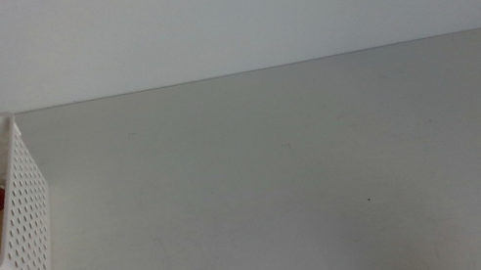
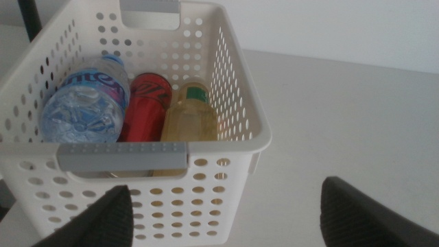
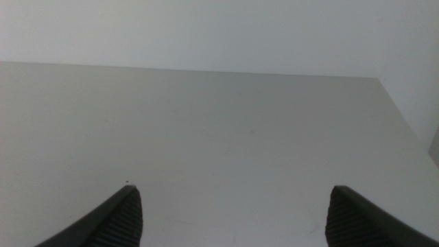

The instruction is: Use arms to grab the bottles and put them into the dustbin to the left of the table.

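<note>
The water bottle (image 2: 86, 103), red can (image 2: 145, 106) and yellow bottle (image 2: 191, 116) are seen lying side by side inside the dustbin (image 2: 236, 103) at the bench's (image 1: 305, 163) left edge. The left gripper (image 2: 223, 219) is near it, jaws spread, empty; the right gripper (image 3: 230, 219) likewise, over bare bench.

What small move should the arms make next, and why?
Probably none beyond coming to rest: the water bottle, red can and yellow bottle all lie inside the dustbin. The left gripper and right gripper are open and hold nothing.
</note>
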